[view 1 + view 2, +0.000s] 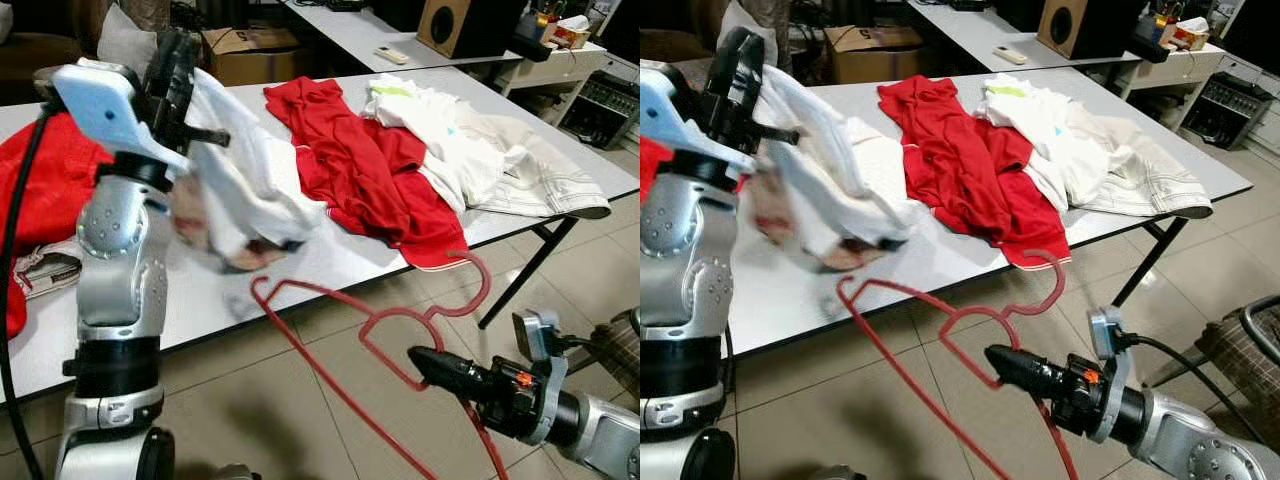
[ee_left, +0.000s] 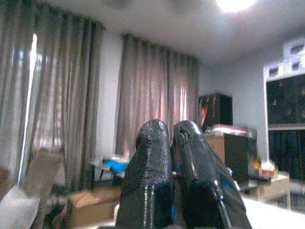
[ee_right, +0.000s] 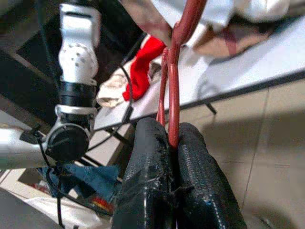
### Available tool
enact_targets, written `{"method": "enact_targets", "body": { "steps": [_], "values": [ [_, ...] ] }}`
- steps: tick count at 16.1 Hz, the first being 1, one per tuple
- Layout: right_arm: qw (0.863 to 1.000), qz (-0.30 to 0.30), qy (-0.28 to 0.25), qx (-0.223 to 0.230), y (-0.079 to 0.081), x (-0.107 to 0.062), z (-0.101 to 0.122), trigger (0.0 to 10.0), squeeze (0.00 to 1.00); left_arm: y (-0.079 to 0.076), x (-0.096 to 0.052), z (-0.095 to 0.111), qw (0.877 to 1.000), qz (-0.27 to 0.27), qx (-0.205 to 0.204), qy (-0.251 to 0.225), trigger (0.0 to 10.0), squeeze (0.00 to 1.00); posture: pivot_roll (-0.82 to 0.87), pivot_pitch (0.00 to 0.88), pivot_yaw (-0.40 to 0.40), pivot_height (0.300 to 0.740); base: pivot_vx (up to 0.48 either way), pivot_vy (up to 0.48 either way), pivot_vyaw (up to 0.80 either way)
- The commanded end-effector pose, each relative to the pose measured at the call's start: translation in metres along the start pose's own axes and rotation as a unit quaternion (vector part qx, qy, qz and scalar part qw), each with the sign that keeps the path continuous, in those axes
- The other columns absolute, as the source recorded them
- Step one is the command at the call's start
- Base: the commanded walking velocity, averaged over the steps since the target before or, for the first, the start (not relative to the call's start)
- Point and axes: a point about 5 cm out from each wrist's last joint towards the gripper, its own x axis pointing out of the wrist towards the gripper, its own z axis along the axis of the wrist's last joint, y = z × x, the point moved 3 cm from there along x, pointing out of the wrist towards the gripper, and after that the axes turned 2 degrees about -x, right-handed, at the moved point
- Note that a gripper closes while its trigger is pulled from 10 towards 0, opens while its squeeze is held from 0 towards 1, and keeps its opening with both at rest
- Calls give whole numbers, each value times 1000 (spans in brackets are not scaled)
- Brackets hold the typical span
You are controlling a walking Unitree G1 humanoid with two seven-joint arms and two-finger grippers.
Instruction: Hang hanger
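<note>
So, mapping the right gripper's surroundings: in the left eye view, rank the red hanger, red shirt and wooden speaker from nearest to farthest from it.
1. Red hanger: pinched in the right gripper, below the table edge.
2. Red shirt: mid-table, its hem overhanging the near edge.
3. Wooden speaker: on the far table, at the back right.

Glossy red hanger (image 1: 330, 345), soft white cloth (image 1: 240, 170), smooth table (image 1: 330, 265).

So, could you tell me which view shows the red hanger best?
The left eye view: most of the red hanger, hook to shoulder, held by the right gripper. The right eye view matches it; the right wrist view shows its wire between the fingers.
</note>
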Motion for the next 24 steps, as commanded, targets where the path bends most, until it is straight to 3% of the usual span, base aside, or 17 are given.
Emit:
{"method": "enact_targets", "body": {
  "steps": [1, 2, 5, 8, 11, 13, 16, 23, 24],
  "values": [
    [998, 21, -51, -14, 7, -2, 18, 10000, 0, -8, -12, -42, 991, -40, 61, 115, 0, 0, -80, 0, -43, 740, 0, 0, 0],
    [996, 39, -85, -16, 13, -1, 29, 10000, 0, -10, -24, -63, 977, -69, 107, 171, 0, 0, -86, 0, -36, 740, 0, 0, 0],
    [993, 44, -103, -23, 18, -5, 36, 10000, 0, -11, -30, -66, 980, -61, 90, 168, 0, 0, -84, 0, -36, 740, 0, 0, 0],
    [996, -41, -77, -21, -8, -1, 29, 10000, 0, -14, -22, -51, 987, -70, 73, 129, 0, 0, -76, 0, -44, 740, 0, 0, 0],
    [994, -83, -64, -4, -25, 10, 28, 10000, 0, -19, -14, -29, 992, -85, 52, 83, 0, 0, -74, 0, -49, 740, 0, 0, 0],
    [995, -65, -76, -4, -26, 18, 35, 10000, 0, -40, -20, -29, 983, -155, 43, 88, 0, 0, -70, 0, -45, 740, 0, 0, 0],
    [997, -37, -64, -3, -23, 30, 38, 10000, 0, -48, -24, -34, 976, -181, 58, 102, 0, 0, -66, 0, -45, 740, 0, 0, 0],
    [999, -9, -43, 2, -18, 36, 35, 10000, 0, -45, -22, -36, 975, -175, 75, 117, 0, 0, -46, 0, -61, 740, 0, 0, 0],
    [999, -19, -44, -5, -19, 33, 35, 10000, 0, -38, -22, -39, 975, -160, 89, 129, 0, 0, -49, 0, -58, 740, 0, 0, 0]
  ]
}}
